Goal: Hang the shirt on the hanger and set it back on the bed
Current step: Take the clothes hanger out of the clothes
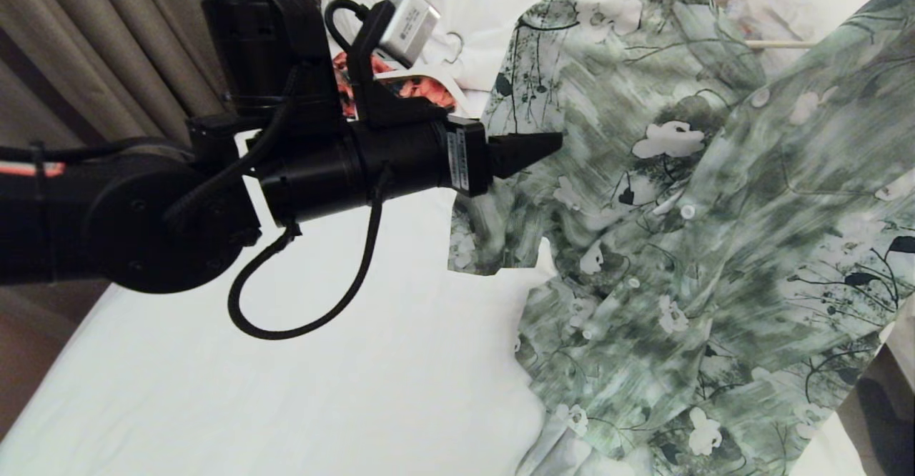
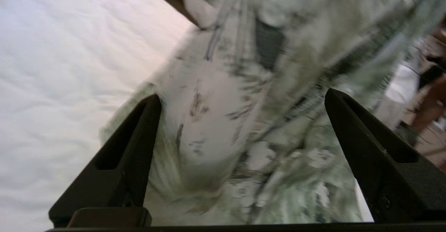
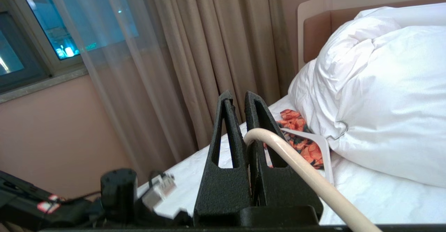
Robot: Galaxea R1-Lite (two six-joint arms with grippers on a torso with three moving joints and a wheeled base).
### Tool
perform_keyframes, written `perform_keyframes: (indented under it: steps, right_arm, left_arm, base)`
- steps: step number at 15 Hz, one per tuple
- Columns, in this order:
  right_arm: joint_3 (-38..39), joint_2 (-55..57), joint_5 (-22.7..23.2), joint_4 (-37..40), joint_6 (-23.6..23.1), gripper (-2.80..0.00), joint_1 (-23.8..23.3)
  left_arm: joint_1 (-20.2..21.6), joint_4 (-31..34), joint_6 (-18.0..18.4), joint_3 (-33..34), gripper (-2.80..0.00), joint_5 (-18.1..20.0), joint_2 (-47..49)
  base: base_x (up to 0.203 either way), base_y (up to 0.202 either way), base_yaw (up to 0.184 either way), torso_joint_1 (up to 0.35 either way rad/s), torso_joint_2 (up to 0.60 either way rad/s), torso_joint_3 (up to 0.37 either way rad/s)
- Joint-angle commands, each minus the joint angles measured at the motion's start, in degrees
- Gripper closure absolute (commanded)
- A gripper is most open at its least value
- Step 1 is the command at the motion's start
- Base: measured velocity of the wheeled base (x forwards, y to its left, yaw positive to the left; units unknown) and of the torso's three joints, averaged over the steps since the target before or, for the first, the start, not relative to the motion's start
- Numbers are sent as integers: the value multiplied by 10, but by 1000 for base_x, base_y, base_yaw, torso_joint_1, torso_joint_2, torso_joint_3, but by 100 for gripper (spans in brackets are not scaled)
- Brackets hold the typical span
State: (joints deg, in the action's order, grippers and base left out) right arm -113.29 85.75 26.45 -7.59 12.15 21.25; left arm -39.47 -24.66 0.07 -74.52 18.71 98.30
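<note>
- Now: shirt (image 1: 686, 247) hangs at right above the bed (image 1: 343, 397), on the hanger (image 3: 296, 165), which the right gripper (image 3: 239, 96) clamps.
- Left gripper (image 1: 550, 144), jaws spread, is at the shirt's left edge.
- Risk: it snags the cloth and drags the shirt off the hanger.
- Smooth white sheet; pillows (image 3: 390, 85) far; curtains (image 1: 107, 40) left.

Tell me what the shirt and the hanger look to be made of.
Shirt: thin, soft woven fabric, matte; it drapes and folds loosely.
Hanger: smooth cream rod, round in section with a faint sheen; plastic or painted wood, hard to say.
</note>
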Motion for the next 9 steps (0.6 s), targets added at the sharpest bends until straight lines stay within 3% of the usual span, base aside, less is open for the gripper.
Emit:
perform_keyframes:
  steps: [1,4,5,6,9]
  right_arm:
    - [0,-1,2,-1,1,0,0]
    - [0,-1,2,-1,1,0,0]
    - [0,-1,3,-1,1,0,0]
    - [0,-2,3,-1,1,0,1]
    - [0,-2,3,-1,1,0,1]
  left_arm:
    - [-16,-3,0,-8,-280,1,21]
    - [-27,-3,7,-44,-280,-13,48]
    - [-31,-4,12,-57,-175,-28,59]
    - [-35,-3,19,-60,0,-41,64]
    - [-35,-3,22,-63,0,-42,66]
  base:
    - [0,0,0,0,0,0]
    - [0,0,0,0,0,0]
    - [0,0,0,0,0,0]
    - [0,0,0,0,0,0]
    - [0,0,0,0,0,0]
